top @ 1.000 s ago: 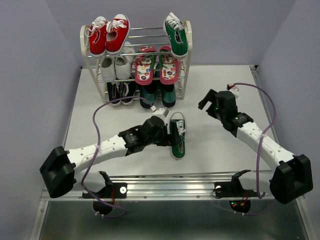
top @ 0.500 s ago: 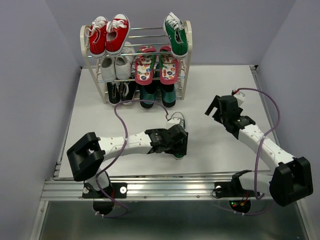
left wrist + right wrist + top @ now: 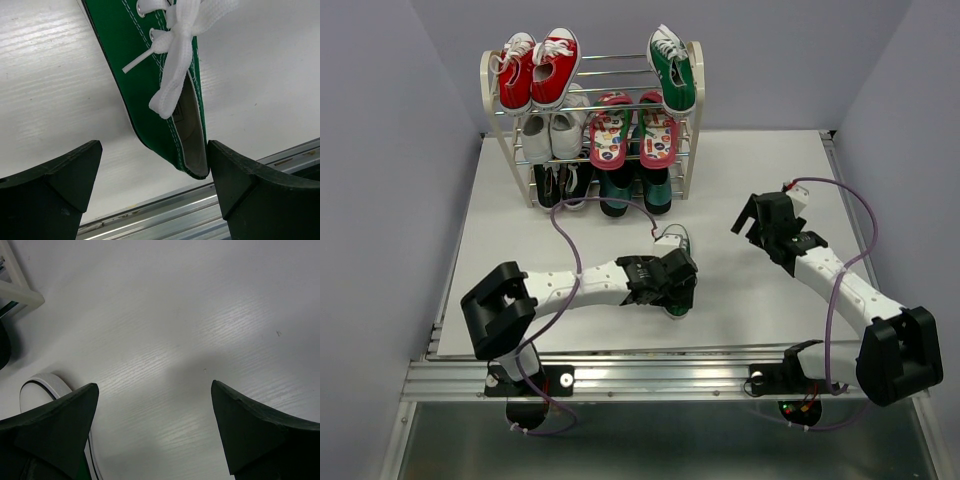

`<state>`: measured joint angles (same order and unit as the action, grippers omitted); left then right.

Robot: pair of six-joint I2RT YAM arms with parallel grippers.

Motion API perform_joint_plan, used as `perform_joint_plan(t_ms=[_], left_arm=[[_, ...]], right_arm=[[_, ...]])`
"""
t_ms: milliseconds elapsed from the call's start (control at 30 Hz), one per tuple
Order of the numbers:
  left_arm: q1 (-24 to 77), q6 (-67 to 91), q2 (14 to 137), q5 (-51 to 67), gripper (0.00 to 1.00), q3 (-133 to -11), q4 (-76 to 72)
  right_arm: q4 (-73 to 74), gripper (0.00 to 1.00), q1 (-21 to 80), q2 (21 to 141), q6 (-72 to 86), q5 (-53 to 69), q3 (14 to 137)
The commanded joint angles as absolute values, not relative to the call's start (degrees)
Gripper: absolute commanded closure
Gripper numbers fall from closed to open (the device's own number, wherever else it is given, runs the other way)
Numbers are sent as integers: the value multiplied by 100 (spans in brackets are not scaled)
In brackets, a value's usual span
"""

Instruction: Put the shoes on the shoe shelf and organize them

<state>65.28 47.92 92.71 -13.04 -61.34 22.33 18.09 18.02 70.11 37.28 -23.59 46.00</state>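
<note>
One green sneaker (image 3: 672, 241) with white laces lies on the table, toe toward the shoe shelf (image 3: 695, 120). My left gripper (image 3: 677, 292) hangs open over its heel end. In the left wrist view the sneaker's heel (image 3: 192, 150) sits between the fingers, close against the right finger (image 3: 240, 185) and well apart from the left one. The other green sneaker (image 3: 672, 68) leans on the top tier at the right. Red flip-flops (image 3: 632, 130) fill the middle tier's right side, with dark teal slip-ons (image 3: 635, 190) below. My right gripper (image 3: 752, 213) is open over bare table, with nothing in it.
Red sneakers (image 3: 538, 68) take the top tier's left side, white ones (image 3: 552, 130) the middle, black ones (image 3: 560, 185) the bottom. The right wrist view shows a white toe cap (image 3: 45, 385) and a shelf foot (image 3: 15, 290). A metal rail (image 3: 650, 375) runs along the near edge.
My left arm has swung round, bringing its gripper down over the sneaker's heel end. The right gripper has drifted slightly right. The sneaker has stayed in place.
</note>
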Motion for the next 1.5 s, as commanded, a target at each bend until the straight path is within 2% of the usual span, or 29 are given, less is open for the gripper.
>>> perform_joint_plan(t_ms=[0,300,700,1100,1467], left_arm=[[6565,4808,8798,-1678,1,-6451,2443],[6522,4869,8719,-1758,1,-6399,2479],[6504,5317,9369,-1424,1,-6293,2531],[6469,5370,8500,-1582,1,-6020,1943],[6354,5923,8850,-1784,1,-6038,2425]], right_arm=[[1758,0,1775,7031,3639,-2593,4588],[1758,0,1723,7075,3630,-2689,4588],[1758,0,1723,7216,3577,-2698,4579],[1758,0,1723,7374,3577,-2681,4605],[1758,0,1723,7488,3560,-2681,4597]])
